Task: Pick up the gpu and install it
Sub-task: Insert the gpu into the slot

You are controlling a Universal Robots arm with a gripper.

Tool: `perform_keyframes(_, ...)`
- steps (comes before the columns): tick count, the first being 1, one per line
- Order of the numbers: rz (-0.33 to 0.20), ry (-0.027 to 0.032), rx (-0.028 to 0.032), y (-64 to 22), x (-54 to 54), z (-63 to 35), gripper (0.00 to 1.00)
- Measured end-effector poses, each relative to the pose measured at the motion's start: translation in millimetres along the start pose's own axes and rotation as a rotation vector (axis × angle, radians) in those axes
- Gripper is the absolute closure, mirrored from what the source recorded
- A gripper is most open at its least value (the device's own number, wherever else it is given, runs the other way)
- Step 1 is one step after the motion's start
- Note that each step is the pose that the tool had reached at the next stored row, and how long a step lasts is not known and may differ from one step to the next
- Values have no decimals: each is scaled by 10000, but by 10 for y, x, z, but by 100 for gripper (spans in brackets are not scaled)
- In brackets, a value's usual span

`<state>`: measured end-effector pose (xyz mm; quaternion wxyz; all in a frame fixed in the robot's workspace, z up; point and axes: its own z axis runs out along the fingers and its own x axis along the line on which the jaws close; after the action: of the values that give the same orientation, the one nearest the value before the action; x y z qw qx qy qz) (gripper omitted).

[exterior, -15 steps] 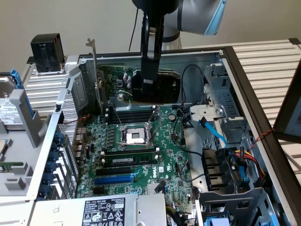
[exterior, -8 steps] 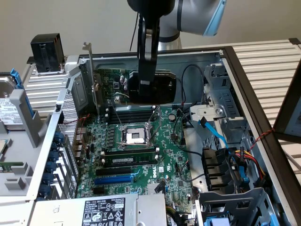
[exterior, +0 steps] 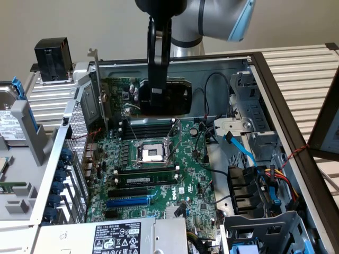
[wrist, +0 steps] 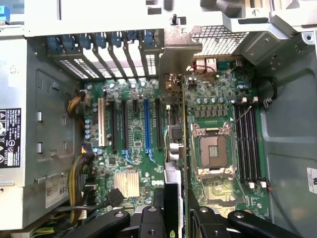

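Pinching thin, flat, black-shrouded gpu (exterior: 179, 98)

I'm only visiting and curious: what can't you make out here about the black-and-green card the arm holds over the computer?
- Exterior view: the black gripper covers the middle of the gpu, a flat black-shrouded card on green board, hiding its lettering.
- Wrist view: the gpu is edge-on, so its flat sides are unclear.
- Exterior view: top edge cuts off the grey arm.
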<state>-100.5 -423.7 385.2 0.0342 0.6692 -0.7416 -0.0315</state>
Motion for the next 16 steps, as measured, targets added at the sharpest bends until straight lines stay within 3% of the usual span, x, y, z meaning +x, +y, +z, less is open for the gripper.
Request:
perform_keyframes(3,2,13,77,76,-35,24,73)
perform_keyframes(10,-1,3,167,336,-51,94,73)
perform_keyframes(16,-138,5,258,417,-41,183,73)
